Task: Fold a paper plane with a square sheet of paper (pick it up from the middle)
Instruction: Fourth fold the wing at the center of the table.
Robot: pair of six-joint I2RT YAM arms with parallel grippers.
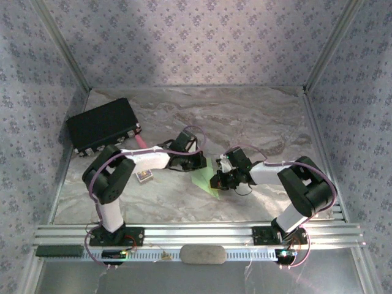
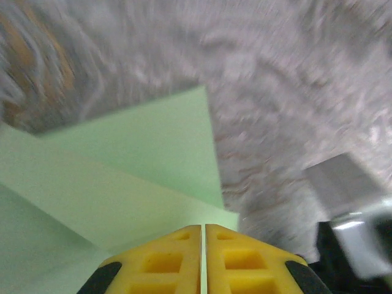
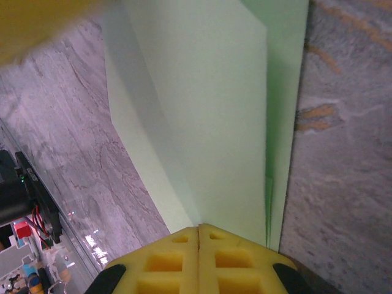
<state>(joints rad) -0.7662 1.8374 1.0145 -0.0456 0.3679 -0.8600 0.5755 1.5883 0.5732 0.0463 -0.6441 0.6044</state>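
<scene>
The square sheet of paper [image 1: 204, 174], pale green and folded into overlapping layers, is at the table's middle between my two grippers. My left gripper [image 1: 199, 163] reaches it from the left. In the left wrist view its yellow fingers [image 2: 165, 260] stand a hair apart at the paper's [image 2: 122, 177] near edge, with pale green showing in the slit. My right gripper [image 1: 219, 180] comes from the right. Its yellow fingers [image 3: 233, 260] are pressed together at the end of the long folded strip [image 3: 202, 104], which runs straight away from the tips.
A big black box [image 1: 101, 125] lies at the back left with a pink cylinder [image 1: 141, 142] beside it. A small yellowish card box [image 1: 144, 177] sits under the left forearm. An aluminium rail [image 1: 196, 233] bounds the front, and patterned walls close the other sides.
</scene>
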